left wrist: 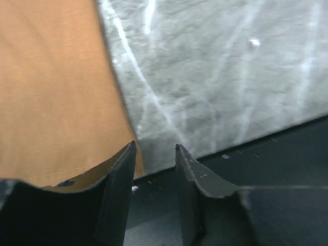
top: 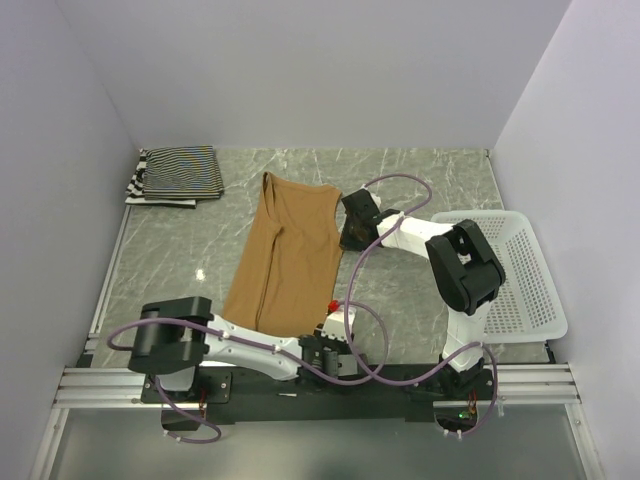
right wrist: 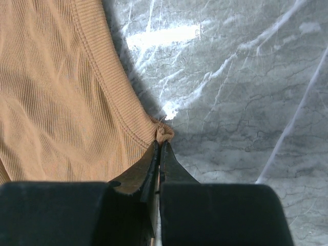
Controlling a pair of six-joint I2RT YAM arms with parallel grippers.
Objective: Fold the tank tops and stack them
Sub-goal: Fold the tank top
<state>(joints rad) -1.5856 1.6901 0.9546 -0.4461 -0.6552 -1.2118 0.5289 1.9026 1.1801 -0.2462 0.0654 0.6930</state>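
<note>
The plain tan-brown tank top lies spread flat in the middle of the table, straps toward the back. My right gripper is at its right side, shut on a small bunch of the ribbed armhole edge. The right wrist view shows the tan fabric stretching off to the left. My left gripper is open at the top's near right hem corner. Its left finger overlaps the tan hem, and the hem corner and table show between the jaws. Two striped tank tops lie folded in a stack at the back left.
A white lattice basket stands at the table's right edge beside the right arm. Bare grey marble lies to the right of the tan top. The dark rail of the table's near edge sits just beyond the left fingertips.
</note>
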